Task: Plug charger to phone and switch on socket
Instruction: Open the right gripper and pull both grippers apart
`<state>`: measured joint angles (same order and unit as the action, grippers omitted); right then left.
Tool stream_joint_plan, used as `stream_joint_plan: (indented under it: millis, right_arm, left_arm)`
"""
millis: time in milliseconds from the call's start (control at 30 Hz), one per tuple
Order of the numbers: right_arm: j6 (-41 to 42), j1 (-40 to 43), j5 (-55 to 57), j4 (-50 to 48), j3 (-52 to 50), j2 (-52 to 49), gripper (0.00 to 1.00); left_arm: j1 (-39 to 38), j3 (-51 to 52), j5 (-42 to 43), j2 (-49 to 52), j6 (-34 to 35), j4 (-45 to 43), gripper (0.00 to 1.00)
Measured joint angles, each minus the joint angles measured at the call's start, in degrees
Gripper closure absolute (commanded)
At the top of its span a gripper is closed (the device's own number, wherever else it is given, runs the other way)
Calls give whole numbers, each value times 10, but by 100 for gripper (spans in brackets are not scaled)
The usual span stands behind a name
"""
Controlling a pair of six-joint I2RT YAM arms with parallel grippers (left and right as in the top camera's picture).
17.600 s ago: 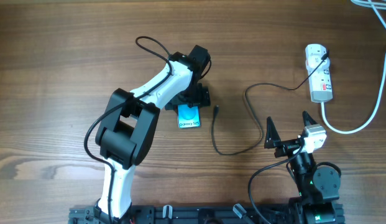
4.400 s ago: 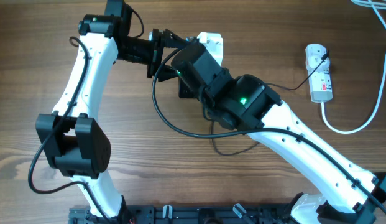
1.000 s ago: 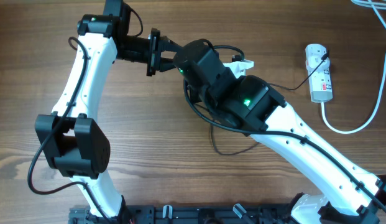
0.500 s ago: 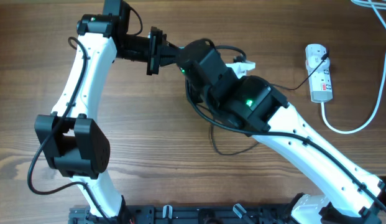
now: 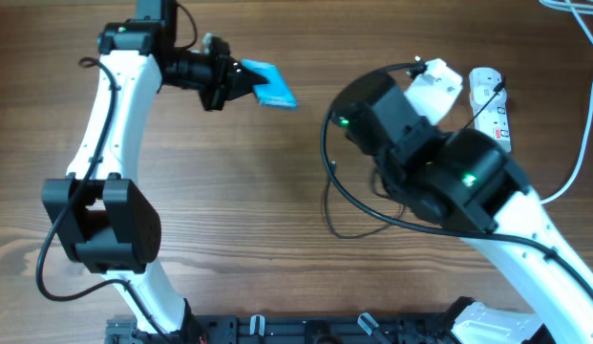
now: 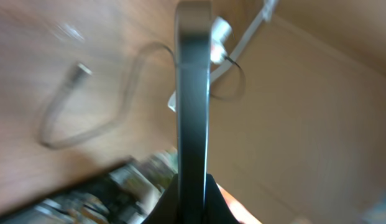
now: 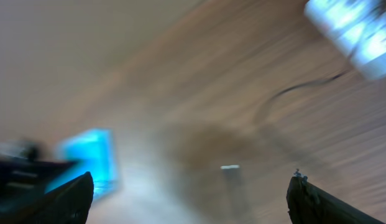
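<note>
Wood tabletop (image 5: 277,287) bears the socket (image 5: 491,110), charger (image 5: 330,218) lying loose nearby. Far from the socket, left gripper (image 5: 241,80) clamps the phone (image 5: 269,86) aloft, likely exposing its port; right gripper (image 7: 193,179) gapes empty beside the socket.

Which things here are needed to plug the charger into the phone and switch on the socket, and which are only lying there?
Needed for the job:
- cyan-screened rectangular smartphone, held in the left fingers
- thin black charger cable
- white elongated plastic power strip

Only lying there:
- thick white cord trailing from the strip
- brown wooden table
</note>
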<state>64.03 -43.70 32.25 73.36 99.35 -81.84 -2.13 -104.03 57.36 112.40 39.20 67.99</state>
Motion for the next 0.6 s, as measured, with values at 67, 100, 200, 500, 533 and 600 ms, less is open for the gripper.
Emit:
stream_joint_plan:
  millis: [67, 100, 200, 500, 533, 600]
  right_arm:
    - [-57, 9, -1, 19, -3, 1, 0]
    - [-79, 12, -3, 21, -9, -1, 0]
    - [-120, 17, -14, 22, -33, -9, 0]
    - [-163, 27, -123, -95, -158, -73, 0]
    - [-166, 34, -148, -102, -167, -83, 0]
    - [-184, 53, -198, -111, -177, -103, 0]
  left_arm:
    - [7, 0, -51, 0, -32, 17, 96]
    - [8, 0, -81, 0, -45, 27, 96]
    - [8, 0, -164, 0, -75, 51, 96]
    - [-4, 0, -341, 0, -146, 81, 96]
    - [-4, 0, -358, 0, -148, 83, 96]
    - [-5, 0, -393, 0, -150, 85, 96]
